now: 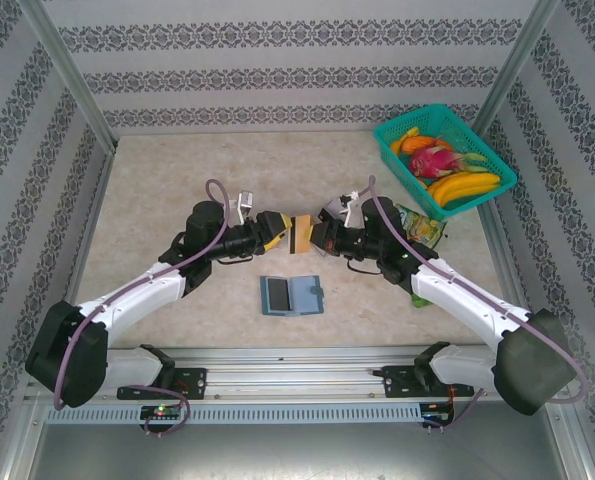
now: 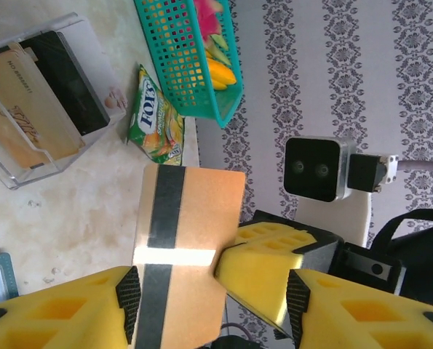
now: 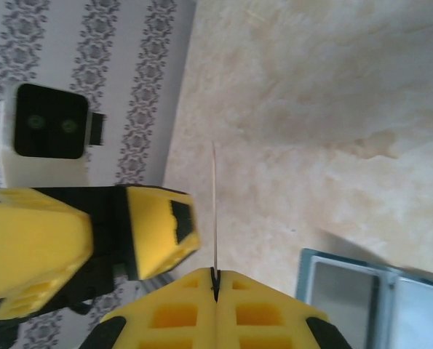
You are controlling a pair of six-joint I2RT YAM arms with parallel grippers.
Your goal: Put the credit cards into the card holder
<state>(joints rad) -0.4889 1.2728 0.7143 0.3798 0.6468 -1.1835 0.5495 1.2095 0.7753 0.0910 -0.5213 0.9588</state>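
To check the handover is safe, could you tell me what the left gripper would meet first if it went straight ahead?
The left gripper would meet the card between its open fingers; just behind, probably the right gripper, pinching that card.

Your tan-gold card (image 2: 191,240), black-striped, is held on edge in mid-air at top-view centre. Just below it lies the teal card holder (image 1: 291,295) — open, flat. A tan card (image 2: 27,109) and black card (image 2: 67,83) lie upper left, left wrist view.
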